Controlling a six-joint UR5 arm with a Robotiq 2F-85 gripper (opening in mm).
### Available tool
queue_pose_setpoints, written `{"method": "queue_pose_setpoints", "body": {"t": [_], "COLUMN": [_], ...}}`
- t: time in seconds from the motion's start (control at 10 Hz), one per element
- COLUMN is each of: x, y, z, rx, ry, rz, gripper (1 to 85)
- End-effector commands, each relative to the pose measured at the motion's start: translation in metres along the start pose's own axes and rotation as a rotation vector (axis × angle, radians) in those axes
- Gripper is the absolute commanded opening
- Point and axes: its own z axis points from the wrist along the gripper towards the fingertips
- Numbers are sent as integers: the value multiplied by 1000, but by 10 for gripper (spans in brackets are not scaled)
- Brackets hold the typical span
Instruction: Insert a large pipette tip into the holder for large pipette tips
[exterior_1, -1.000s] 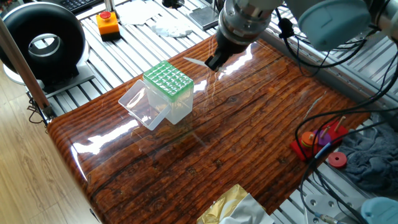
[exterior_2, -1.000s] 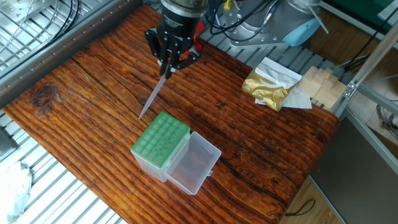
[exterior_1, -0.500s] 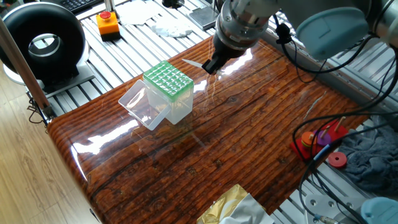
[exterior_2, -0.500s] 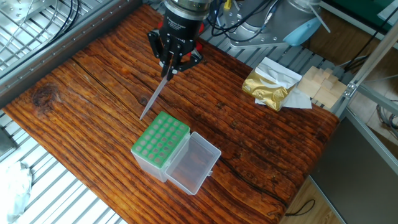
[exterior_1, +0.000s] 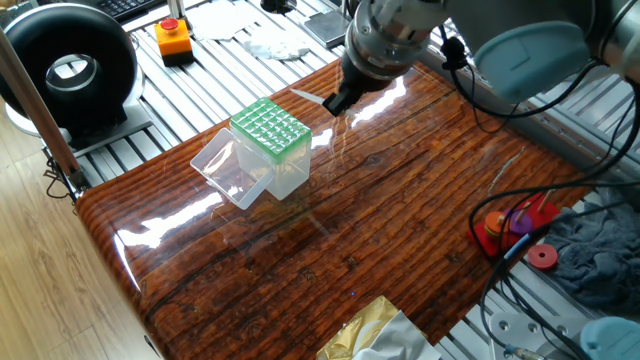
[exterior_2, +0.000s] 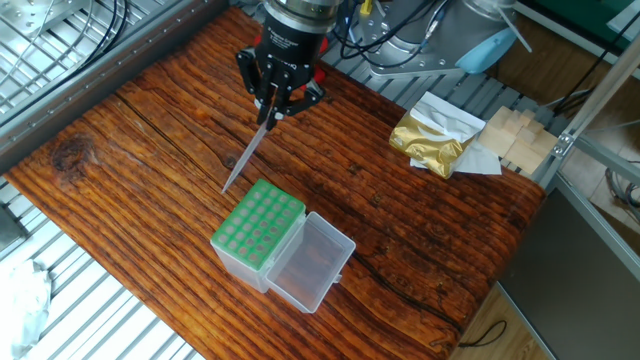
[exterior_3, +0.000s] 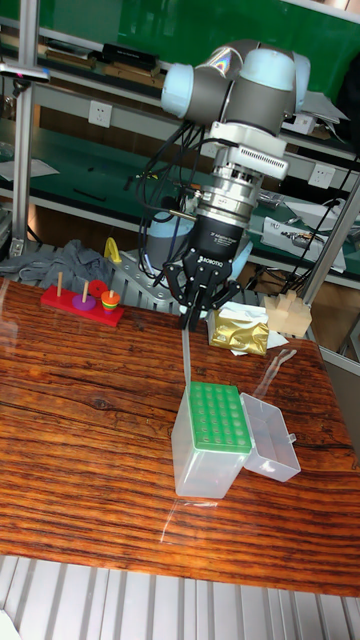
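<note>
The large pipette tip, a slim translucent tube, hangs slanted from my gripper, which is shut on its wide end. Its point ends just above and beyond the back edge of the holder, a clear box with a green grid top and its clear lid folded open beside it. In the one fixed view the tip sticks out left of the gripper, behind the holder. In the tall view the tip points down from the gripper toward the holder's far left corner.
A gold foil bag and wooden blocks lie at one table corner. A red peg toy with cables sits at the right edge. An orange button box and a black round device stand off the table.
My gripper has stayed almost in place, still holding the pipette tip. The holder has not moved.
</note>
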Motion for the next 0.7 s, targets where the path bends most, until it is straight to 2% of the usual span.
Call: {"method": "queue_pose_setpoints", "body": {"t": [0.0,0.1,0.2,0.6], "x": [-11,-16,-17,-16], "y": [-2,-1,6,4], "z": [-1,-1,-2,-1], "rx": [4,-2,-28,-21], "ry": [-43,-61,-65,-61], "rz": [24,40,57,32], "gripper": [10,10,10,10]}}
